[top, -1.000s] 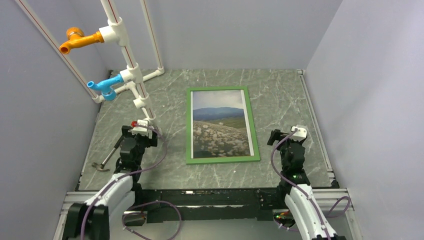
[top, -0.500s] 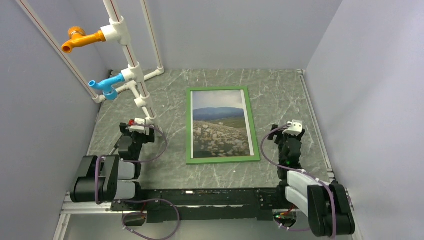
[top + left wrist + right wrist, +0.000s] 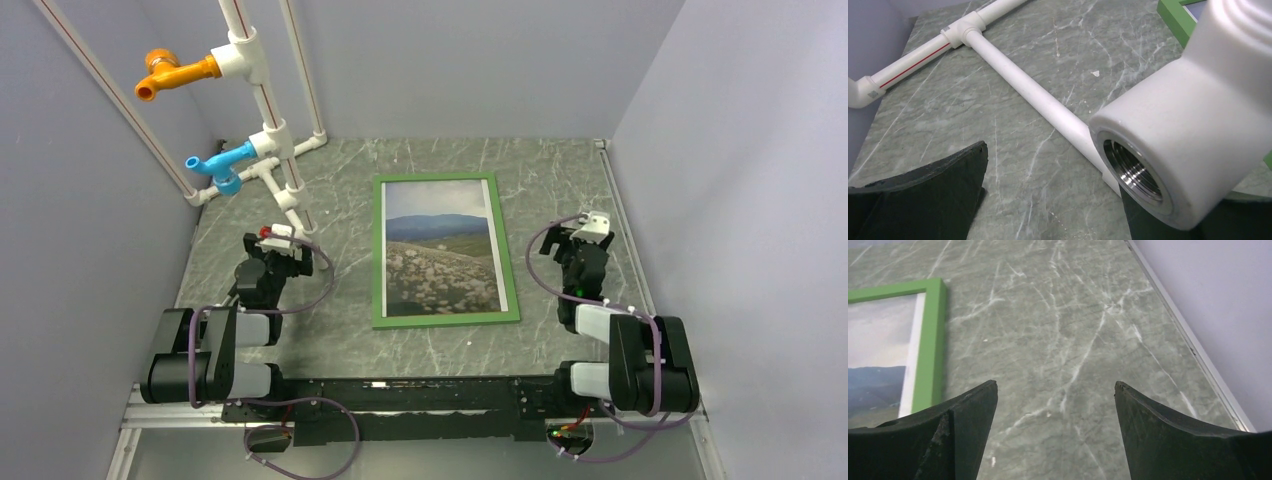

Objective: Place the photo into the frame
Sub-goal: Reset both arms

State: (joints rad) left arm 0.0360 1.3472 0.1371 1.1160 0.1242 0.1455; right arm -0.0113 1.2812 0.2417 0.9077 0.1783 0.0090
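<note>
Marble tabletop: photo inside green frame, flat between left tool and right tool; both gaping, empty.

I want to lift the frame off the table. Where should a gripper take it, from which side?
Take the frame by its long right edge, from the right, near the right gripper. It lies flat, thin-edged, so a finger probably must slide under.

Overhead view and wrists (low, close) share frame.
</note>
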